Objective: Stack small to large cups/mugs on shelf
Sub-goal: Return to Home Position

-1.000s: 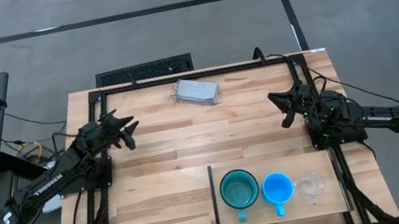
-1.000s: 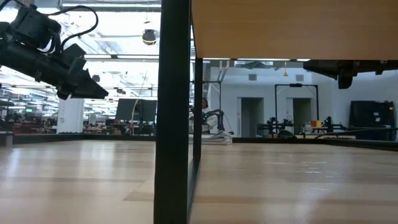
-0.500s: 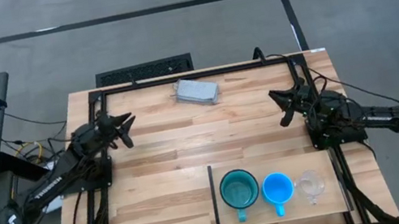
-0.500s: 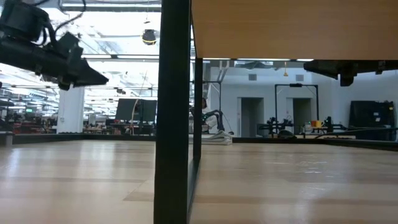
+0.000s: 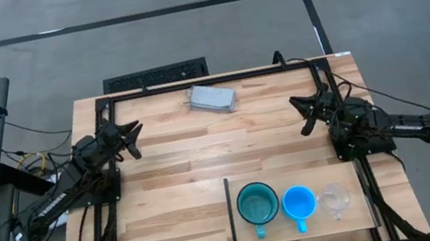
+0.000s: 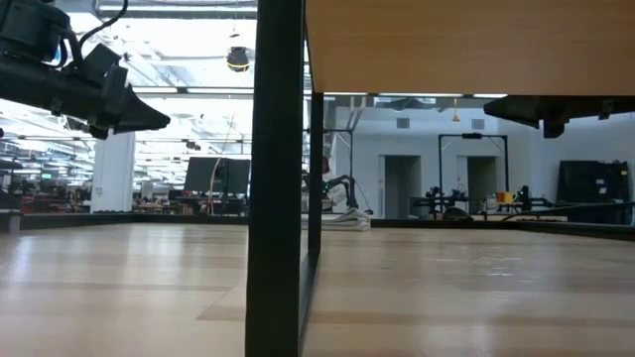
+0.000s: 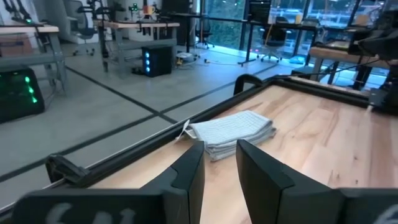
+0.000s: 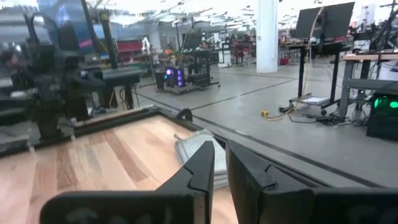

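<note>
At the lower right of the overhead frame, the teal mug (image 5: pixel 257 204), blue mug (image 5: pixel 299 204) and clear cup (image 5: pixel 335 199) stand side by side on the pale shelf (image 5: pixel 357 221), not yet nested. The left gripper (image 5: pixel 132 140) and right gripper (image 5: pixel 305 115) hover near opposite sides of the table, jaws a narrow gap apart, holding nothing. The likely opening move is to spread the right jaws and pinch the clear cup's rim gently; no legible writing shows.

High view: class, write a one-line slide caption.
Three cups line the shelf; left gripper and right gripper wait apart.
</note>
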Tool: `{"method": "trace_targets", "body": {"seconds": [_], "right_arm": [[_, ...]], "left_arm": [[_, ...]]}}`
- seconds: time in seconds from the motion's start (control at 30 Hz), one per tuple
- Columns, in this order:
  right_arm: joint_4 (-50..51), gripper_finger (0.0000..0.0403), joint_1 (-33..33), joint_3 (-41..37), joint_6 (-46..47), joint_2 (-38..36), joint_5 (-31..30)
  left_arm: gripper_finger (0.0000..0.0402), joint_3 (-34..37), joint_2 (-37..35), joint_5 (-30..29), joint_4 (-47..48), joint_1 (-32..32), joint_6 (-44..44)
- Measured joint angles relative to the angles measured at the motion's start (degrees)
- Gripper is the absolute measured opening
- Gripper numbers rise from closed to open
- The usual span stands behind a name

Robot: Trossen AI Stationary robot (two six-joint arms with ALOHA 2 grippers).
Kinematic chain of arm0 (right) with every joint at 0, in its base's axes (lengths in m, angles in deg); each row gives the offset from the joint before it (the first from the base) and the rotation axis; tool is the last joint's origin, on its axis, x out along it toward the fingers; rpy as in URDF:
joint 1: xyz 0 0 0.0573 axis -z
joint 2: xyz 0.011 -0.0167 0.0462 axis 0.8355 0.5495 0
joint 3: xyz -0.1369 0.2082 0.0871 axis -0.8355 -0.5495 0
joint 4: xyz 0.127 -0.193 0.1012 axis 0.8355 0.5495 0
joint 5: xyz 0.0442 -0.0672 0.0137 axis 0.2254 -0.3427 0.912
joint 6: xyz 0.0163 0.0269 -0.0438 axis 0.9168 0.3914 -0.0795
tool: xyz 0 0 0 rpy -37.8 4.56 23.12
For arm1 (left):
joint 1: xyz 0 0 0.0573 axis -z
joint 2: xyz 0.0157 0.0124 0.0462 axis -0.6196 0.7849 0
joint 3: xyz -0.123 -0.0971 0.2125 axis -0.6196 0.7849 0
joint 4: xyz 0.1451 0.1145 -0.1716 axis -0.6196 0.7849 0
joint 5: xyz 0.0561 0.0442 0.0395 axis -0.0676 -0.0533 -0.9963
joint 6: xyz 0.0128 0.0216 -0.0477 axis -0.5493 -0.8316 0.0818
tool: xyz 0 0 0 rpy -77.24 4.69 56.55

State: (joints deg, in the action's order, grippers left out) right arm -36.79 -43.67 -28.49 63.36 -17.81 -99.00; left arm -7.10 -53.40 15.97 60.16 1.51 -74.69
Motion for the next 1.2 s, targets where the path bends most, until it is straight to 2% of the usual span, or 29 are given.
{"method": "trace_targets", "body": {"seconds": [0.37, 0.5, 0.87, 1.07, 1.2], "right_arm": [[-0.6, 0.0063, -0.2, -0.1, -0.3, 0.0, 0.2], [-3.8, 0.0063, -0.2, -0.1, -3.5, -0.1, 0.2], [-7.8, 0.0063, -0.6, -0.1, -3.4, -0.5, 0.6], [-7.3, 0.0063, -0.6, -0.1, 10.9, -0.5, 0.6], [-5.6, 0.0063, -0.6, -0.1, 15.9, -0.4, 0.6]], "left_arm": [[0.0082, 0.0, 0.0, 1.3, 0.1, 0.0, -0.3], [0.0083, 0.0, 0.0, 1.5, 0.1, 0.0, -0.5], [0.0083, 0.0, 0.0, 1.5, 0.7, 0.0, 0.6], [0.0083, 0.0, 0.0, 1.4, 0.7, 0.0, 1.0], [0.0083, 0.0, 0.0, 1.4, 0.7, 0.0, 3.8]]}}
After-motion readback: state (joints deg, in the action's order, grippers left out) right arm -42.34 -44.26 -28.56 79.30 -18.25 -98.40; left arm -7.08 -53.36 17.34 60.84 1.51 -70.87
